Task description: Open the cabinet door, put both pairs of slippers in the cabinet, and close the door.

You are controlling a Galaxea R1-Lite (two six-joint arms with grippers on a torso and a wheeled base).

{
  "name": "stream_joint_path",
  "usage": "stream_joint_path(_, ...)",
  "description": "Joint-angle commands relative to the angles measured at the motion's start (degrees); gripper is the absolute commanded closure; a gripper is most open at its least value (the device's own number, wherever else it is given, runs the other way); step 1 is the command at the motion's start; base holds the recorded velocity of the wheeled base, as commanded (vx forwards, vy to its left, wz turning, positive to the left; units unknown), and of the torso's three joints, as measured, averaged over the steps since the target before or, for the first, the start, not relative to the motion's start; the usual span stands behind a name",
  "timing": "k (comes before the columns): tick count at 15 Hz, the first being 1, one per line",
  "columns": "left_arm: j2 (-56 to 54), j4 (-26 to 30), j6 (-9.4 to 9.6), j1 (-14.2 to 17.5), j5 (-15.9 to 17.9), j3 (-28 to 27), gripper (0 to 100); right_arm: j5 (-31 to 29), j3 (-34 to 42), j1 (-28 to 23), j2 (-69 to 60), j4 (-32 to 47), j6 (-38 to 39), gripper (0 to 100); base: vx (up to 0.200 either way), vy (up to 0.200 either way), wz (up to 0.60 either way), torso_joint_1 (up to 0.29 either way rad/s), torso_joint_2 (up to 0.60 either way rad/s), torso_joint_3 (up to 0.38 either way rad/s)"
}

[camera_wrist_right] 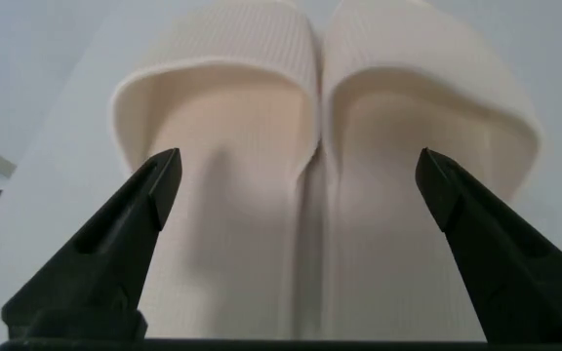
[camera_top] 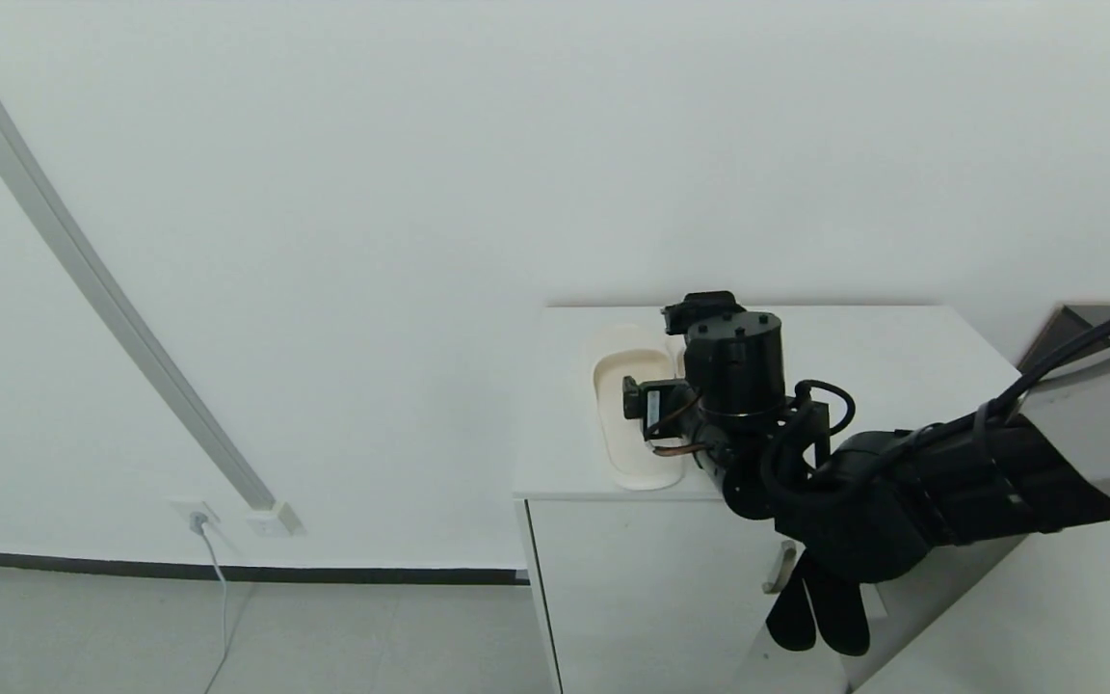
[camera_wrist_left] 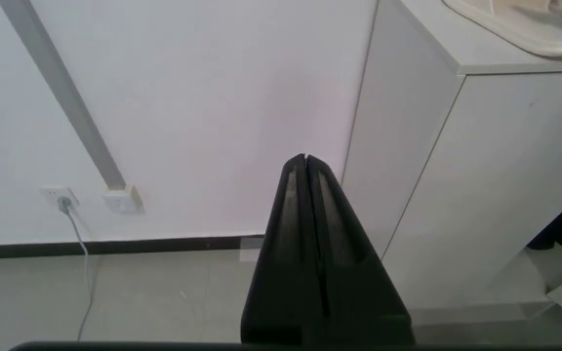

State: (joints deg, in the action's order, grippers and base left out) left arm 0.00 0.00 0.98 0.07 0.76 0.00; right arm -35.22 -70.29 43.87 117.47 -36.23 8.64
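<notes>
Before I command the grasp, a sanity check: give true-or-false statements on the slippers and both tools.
1. The cream slippers lie side by side on top of the white cabinet. True.
2. The right tool is shut on one slipper. False: it is open, straddling the pair.
3. The left tool is shut and holds nothing. True.
4. The left tool hangs over the slippers. False: it points at the floor beside the cabinet.

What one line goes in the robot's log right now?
right gripper: open over slippers | left gripper: shut, beside cabinet | slippers: on cabinet top
</notes>
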Motion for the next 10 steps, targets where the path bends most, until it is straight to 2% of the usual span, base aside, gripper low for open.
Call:
stream_joint_path(1,0.0,0.0,-0.01,0.0,-0.1,0.0,100,0.2,-3.2,-0.7,2.7,-0.1,-1.2,0,0.0,0.0,0.0,0.0,0.0,0.0)
stream_joint_path(10,0.0,0.0,-0.01,0.0,-0.1,0.0,100,0.2,-13.3,-3.0,10.1,0.6,-2.8,0,0.0,0.0,0.0,0.0,0.0,0.0)
